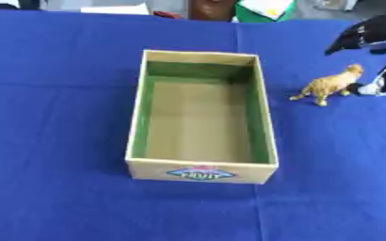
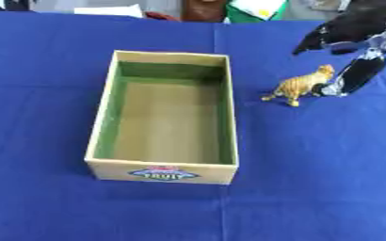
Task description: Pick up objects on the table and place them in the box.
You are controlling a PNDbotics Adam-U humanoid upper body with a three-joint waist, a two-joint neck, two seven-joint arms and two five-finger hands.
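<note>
A small orange striped toy tiger (image 2: 301, 84) stands on the blue cloth just right of the box. The box (image 1: 200, 55) is an open cardboard carton with green inner walls and a printed label on its near side; nothing lies inside it. My right hand (image 2: 354, 23) reaches in from the upper right, black and silver. One lower finger (image 2: 349, 75) touches the tiger's front end, while the upper fingers hang spread above it without closing. The tiger's feet are still on the cloth. My left hand shows in neither view.
The table (image 1: 56, 141) is covered in blue cloth, with bare room left of and in front of the box. Along the far edge lie white paper (image 1: 114, 9) and a green-and-white object (image 1: 266, 9).
</note>
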